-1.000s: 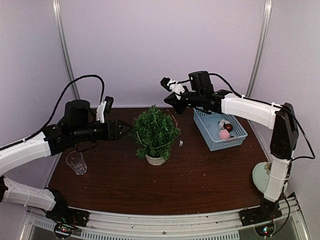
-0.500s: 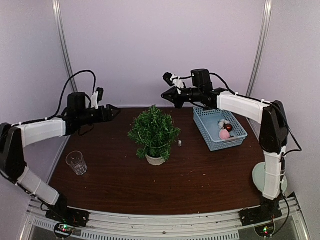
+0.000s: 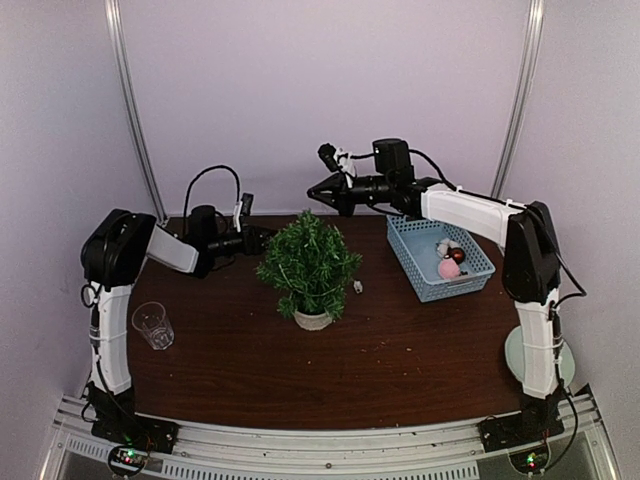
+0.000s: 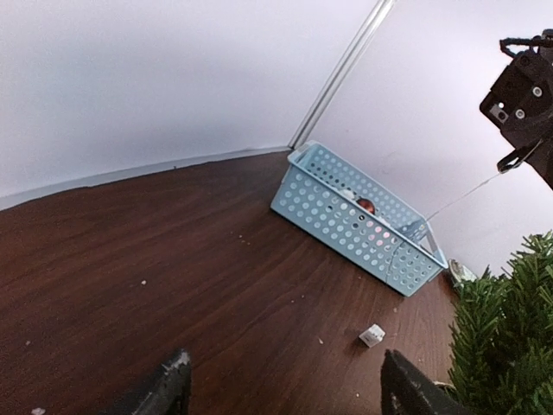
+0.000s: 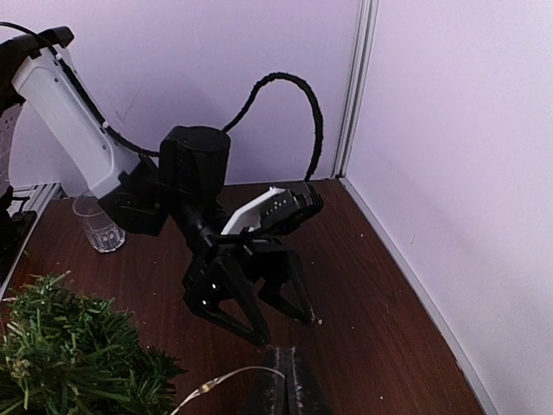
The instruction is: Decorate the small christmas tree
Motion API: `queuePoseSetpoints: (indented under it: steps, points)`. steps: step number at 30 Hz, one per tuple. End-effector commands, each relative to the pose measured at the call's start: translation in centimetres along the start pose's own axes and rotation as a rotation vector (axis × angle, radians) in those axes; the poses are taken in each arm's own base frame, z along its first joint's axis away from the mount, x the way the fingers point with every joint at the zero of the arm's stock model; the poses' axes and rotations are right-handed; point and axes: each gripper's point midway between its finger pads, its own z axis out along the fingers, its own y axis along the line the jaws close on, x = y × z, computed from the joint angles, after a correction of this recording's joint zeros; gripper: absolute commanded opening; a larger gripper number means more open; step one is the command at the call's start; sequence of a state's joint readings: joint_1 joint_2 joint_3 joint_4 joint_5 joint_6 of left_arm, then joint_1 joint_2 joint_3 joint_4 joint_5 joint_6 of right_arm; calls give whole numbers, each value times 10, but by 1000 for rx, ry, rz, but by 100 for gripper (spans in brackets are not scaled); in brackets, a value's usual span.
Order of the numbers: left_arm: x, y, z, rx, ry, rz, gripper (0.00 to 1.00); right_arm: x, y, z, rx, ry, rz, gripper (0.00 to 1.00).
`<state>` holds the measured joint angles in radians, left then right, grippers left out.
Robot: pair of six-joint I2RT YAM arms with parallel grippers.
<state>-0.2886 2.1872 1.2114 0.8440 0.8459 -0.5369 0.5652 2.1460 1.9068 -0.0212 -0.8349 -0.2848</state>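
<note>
The small christmas tree stands upright in its white pot about the middle of the dark wooden table. The left gripper lies low on the tree's left side, level with the upper sprigs and pointing right toward them. Its fingers are spread wide with nothing between them. In the left wrist view the green sprigs sit just beside the right-hand finger; whether they touch cannot be told.

The right gripper hangs raised above the table, over the far side of the treetop and apart from it, pointing left. Its own camera shows the fingers pressed tight together, pinching a thin pale wire; the wire curves away from them toward the foliage at the lower left of that view. In the left wrist view the same thin line slants down from the right gripper across the basket, left of the tree; where it ends is hidden.

A light-blue basket sits to the right of the tree, well apart from it; a pink ball and a dark red ball lie inside. A small white scrap rests on the table between tree and basket, nearer the tree. A clear glass stands upright near the left edge, nearer than the left gripper.
</note>
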Motion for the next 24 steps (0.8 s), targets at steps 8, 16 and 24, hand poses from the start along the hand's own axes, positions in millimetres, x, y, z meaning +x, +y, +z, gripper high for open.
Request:
queuePoseSetpoints:
  steps: [8, 16, 24]
  points:
    - [-4, -70, 65, 292, -31, 201, 76, -16, 6, 13, -52, -72, -8, 0]
    - [-5, -92, 83, 404, -69, 213, 70, -14, 10, 18, -64, -71, -4, 0]
    - [-11, -97, 79, 418, -118, 222, 22, -10, 11, 19, -67, -70, 9, 0]
